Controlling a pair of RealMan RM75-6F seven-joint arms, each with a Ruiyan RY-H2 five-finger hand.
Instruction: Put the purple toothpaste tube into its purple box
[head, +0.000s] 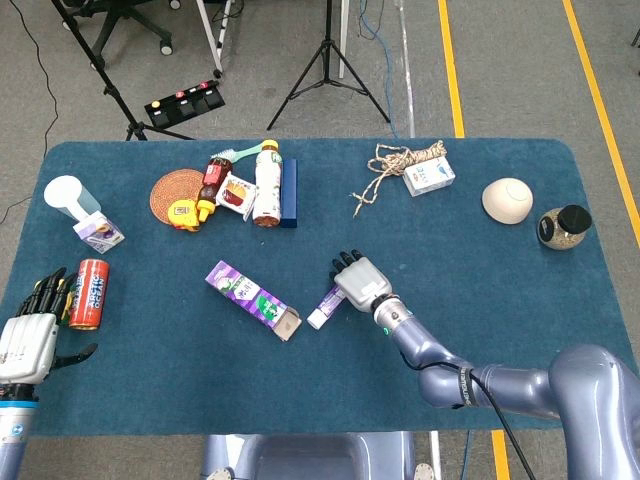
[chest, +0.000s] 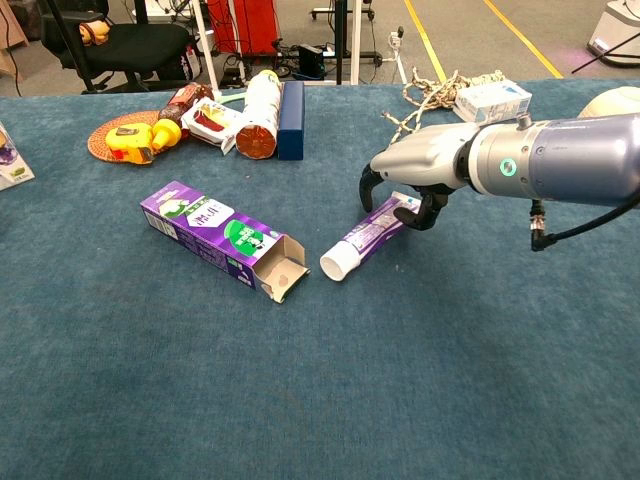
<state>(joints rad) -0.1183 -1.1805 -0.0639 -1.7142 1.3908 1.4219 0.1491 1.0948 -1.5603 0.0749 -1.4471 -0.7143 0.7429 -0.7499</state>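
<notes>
My right hand (chest: 425, 170) arches over the tube's (chest: 366, 234) far end, fingers curled around but not clearly gripping it, while the tube lies on the table slanting near-left, cap just beside the box's (chest: 222, 237) open mouth.

Head looks down; chest looks low, nearer.

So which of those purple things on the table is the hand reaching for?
The purple toothpaste tube, white cap toward the box. The right hand curls over its tail end. The purple box lies apart, its flap open, and the small purple carton sits far left.
</notes>
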